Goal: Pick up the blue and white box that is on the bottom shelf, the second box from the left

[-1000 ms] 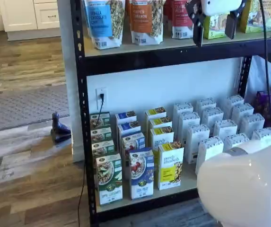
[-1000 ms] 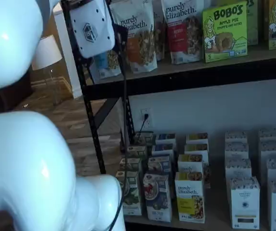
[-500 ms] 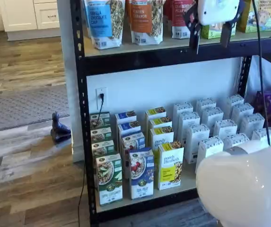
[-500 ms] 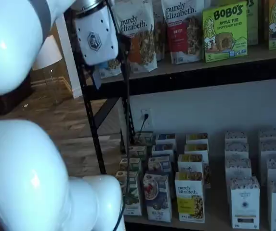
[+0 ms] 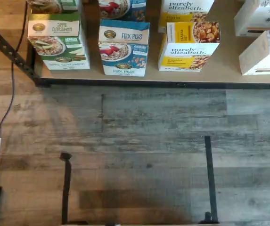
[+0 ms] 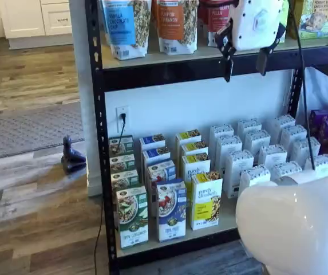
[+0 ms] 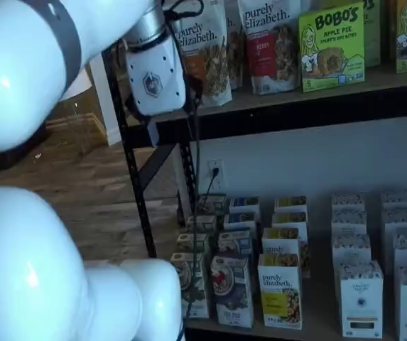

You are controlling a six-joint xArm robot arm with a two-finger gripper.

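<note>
The blue and white box point(image 6: 172, 211) stands at the front of the bottom shelf point(image 6: 228, 213), between a green-and-white carton and a yellow carton. It shows in both shelf views point(image 7: 232, 291) and in the wrist view point(image 5: 124, 47), where its lid reads "Flax Plus". My gripper point(image 6: 245, 62) hangs high above it, in front of the upper deck's black beam. Its two black fingers point down with a plain gap between them and hold nothing. In a shelf view the gripper's white body point(image 7: 157, 78) shows side-on.
A green-and-white carton point(image 6: 132, 216) and a yellow carton point(image 6: 206, 200) flank the blue box. White boxes point(image 6: 255, 160) fill the shelf's right part. Granola bags point(image 6: 177, 23) stand on the upper deck. A black cord point(image 6: 121, 132) hangs at the left upright. My white arm point(image 6: 295, 229) fills the lower right.
My gripper has come down from the view's top edge and shifted slightly left, still open and empty. The boxes have not moved.
</note>
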